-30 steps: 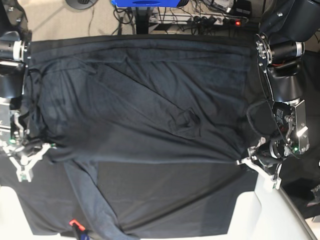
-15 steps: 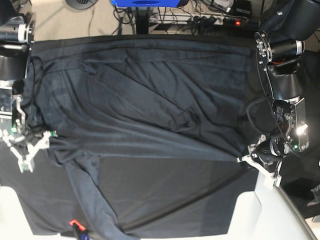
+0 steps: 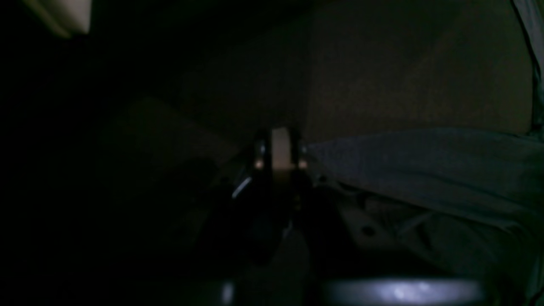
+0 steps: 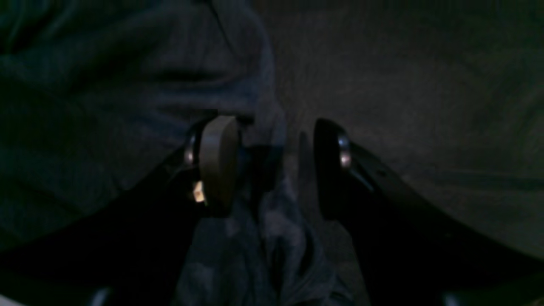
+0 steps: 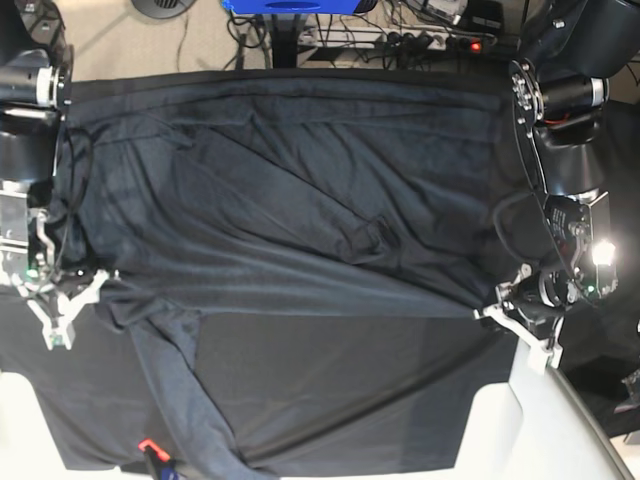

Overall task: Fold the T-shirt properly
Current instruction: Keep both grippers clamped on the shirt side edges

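A black tablecloth [image 5: 350, 400] covers the work surface, with cables and a power strip on the floor beyond its far edge. The T-shirt [image 5: 290, 200] lies spread across the far half of the cloth, stretched between the two grippers, one sleeve trailing toward the near edge.

Over the last second the right gripper [image 5: 62, 305] has drifted a little toward the far side and in toward the shirt, and the fabric edge beside it has slackened into a small bunch where it was drawn flatter a second ago. That reads as a regrasp or a release under way on that side, so the fold itself looks not yet begun.

The right gripper's jaws stand partly apart in its wrist view [image 4: 272, 165], with a ridge of shirt fabric lying between them, brushing the pale pad; it is not pinched. The left gripper [image 5: 500, 312] is closed tight on the shirt's opposite edge, the cloth running taut away from its tips [image 3: 280, 153].
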Robot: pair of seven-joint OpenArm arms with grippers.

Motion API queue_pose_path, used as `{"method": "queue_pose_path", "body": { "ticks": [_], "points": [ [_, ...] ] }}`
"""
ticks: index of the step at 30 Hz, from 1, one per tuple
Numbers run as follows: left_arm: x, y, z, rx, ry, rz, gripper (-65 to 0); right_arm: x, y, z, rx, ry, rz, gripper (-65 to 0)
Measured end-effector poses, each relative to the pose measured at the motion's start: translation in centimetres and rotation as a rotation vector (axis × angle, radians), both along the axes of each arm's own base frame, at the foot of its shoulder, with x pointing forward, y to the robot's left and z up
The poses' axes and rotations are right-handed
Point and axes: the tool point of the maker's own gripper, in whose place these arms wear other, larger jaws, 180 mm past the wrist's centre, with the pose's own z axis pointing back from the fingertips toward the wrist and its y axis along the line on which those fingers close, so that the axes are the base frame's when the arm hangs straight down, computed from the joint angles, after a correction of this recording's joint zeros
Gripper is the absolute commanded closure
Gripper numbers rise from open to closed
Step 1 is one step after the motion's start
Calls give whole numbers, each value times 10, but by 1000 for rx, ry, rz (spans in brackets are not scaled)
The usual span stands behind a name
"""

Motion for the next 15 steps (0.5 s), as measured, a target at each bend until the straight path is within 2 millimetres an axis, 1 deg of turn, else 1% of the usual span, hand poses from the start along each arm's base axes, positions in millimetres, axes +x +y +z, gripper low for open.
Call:
{"method": "queue_pose_path", "body": {
  "ticks": [10, 15],
  "points": [
    [0, 0, 0, 0, 0, 0, 0, -2, 0, -3, 3, 9, -2, -266],
    [0, 0, 0, 0, 0, 0, 0, -12, 0, -18, 18, 59, -14, -266]
  ]
}}
